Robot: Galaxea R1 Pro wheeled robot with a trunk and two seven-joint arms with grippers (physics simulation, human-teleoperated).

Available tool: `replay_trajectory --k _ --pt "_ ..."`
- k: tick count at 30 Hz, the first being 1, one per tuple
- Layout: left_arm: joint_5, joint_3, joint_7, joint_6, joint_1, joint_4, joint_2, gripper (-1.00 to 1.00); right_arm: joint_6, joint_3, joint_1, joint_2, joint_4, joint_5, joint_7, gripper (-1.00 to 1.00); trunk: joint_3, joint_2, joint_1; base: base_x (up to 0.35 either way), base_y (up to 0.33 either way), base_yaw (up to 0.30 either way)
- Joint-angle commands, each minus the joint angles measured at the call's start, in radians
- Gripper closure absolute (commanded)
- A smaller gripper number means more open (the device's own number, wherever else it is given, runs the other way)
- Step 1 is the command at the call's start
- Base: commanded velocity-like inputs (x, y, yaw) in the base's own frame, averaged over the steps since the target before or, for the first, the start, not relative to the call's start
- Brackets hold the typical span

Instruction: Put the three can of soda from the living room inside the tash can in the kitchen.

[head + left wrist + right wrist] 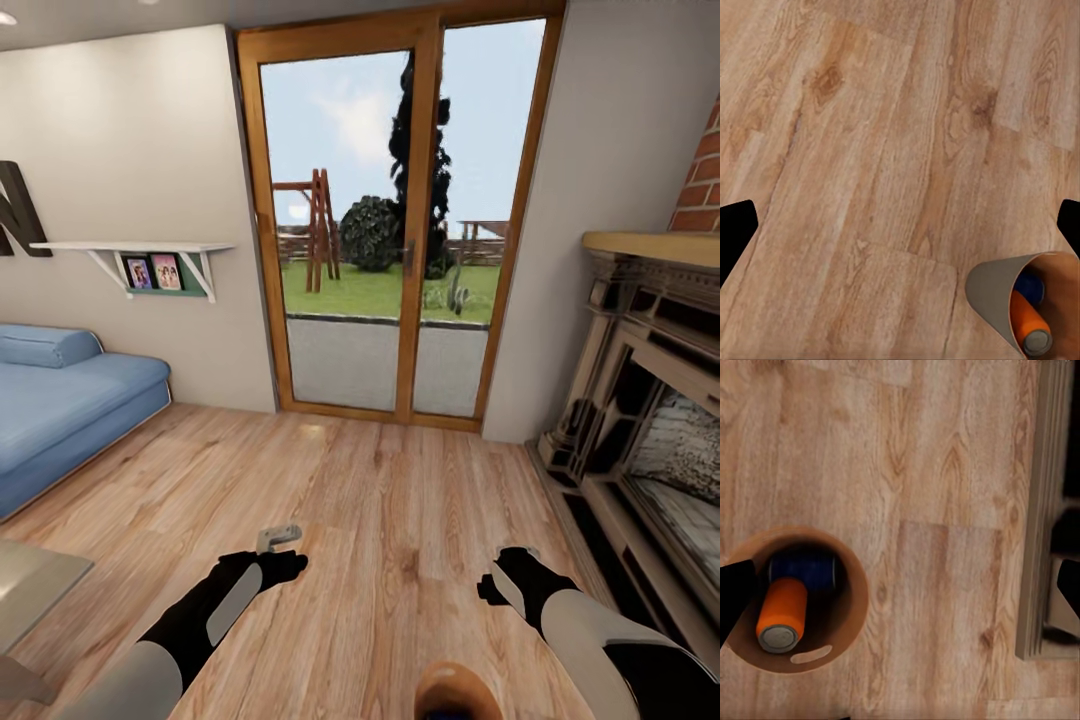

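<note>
The tash can (799,598) was seen holding blue (804,568) and orange (782,615) cans; no third was seen. Both claws were spread wide.

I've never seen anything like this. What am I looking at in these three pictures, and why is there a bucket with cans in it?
This is a simulated robot with two arms. The big picture comes from a camera on its head, looking down over both arms: its left hand and right hand hang above the plank floor of a living room, with a blue sofa, glass doors and a fireplace.

The other two pictures come from cameras on the wrists, looking down at the floor. Both show the trash can, a small bucket, brown inside. In it lie an orange soda can and a blue soda can. It stands on the floor. Both hands look empty.
</note>
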Motion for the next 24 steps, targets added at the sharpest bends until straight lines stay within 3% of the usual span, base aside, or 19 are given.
replay_trajectory --k 1,10,24 --pt "0.000 0.000 0.000 0.000 0.000 0.001 0.000 -1.00 0.000 0.000 0.002 0.000 0.000 0.000 0.000 -1.00 0.003 0.007 -0.004 0.000 0.000 0.000" --pt "0.000 0.000 0.000 0.000 0.000 0.003 0.000 -1.00 -0.007 0.001 0.023 0.001 0.000 -0.001 0.000 -1.00 0.031 0.070 -0.038 0.000 0.000 0.000" --pt "0.000 0.000 0.003 -0.001 0.000 0.005 0.000 -1.00 -0.079 0.001 0.067 0.001 0.001 -0.004 -0.001 -1.00 0.075 0.168 -0.092 0.000 0.000 0.000"
